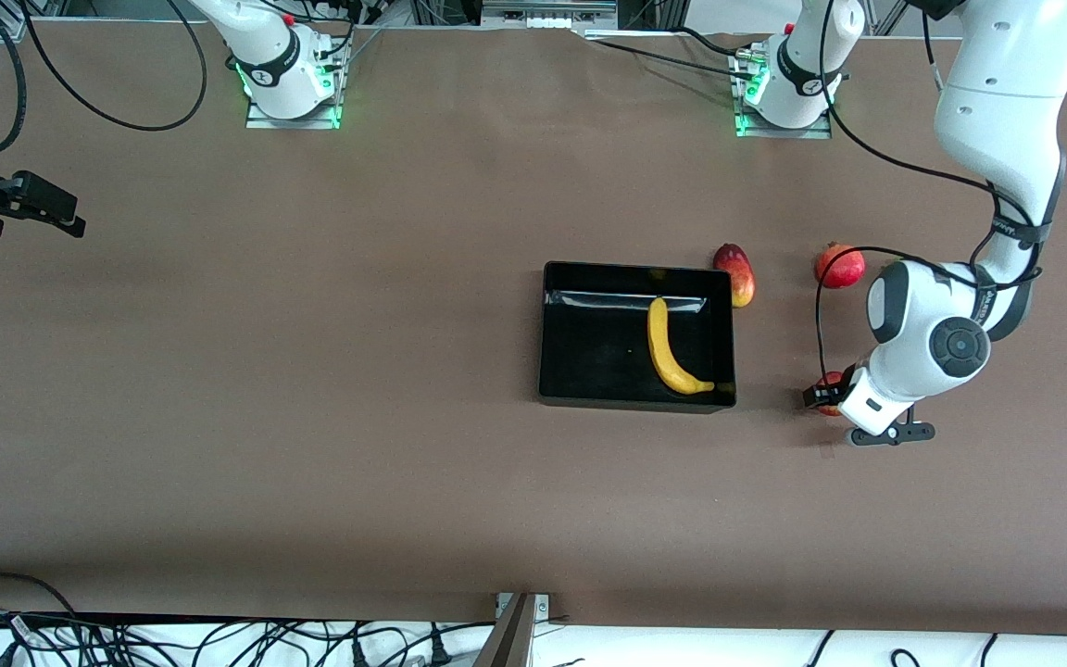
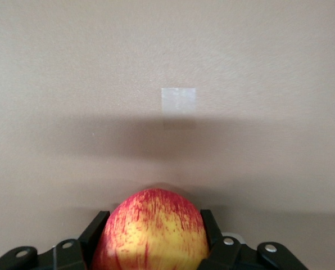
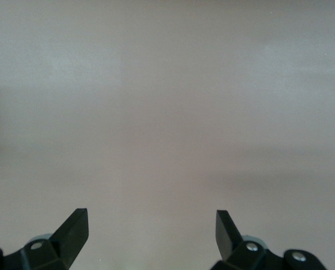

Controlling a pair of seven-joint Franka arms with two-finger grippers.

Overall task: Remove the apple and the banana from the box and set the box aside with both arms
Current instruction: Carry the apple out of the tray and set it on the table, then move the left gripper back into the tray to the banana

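The small red-yellow streaked apple (image 1: 832, 383) sits between the fingers of my left gripper (image 1: 822, 396), low at the table beside the box, toward the left arm's end. In the left wrist view the apple (image 2: 150, 239) fills the gap of the left gripper (image 2: 153, 220), and both fingers press its sides. The long yellow banana (image 1: 668, 350) lies inside the glossy black box (image 1: 545, 333) at mid-table. My right gripper (image 1: 33, 206) waits at the right arm's end of the table; it is open and empty in the right wrist view (image 3: 152, 225).
An oblong red-yellow mango (image 1: 735, 272) lies against the box's corner, farther from the front camera. A round red pomegranate (image 1: 840, 265) lies beside it, close to the left arm's elbow. A small pale square patch (image 2: 178, 100) marks the table ahead of the apple.
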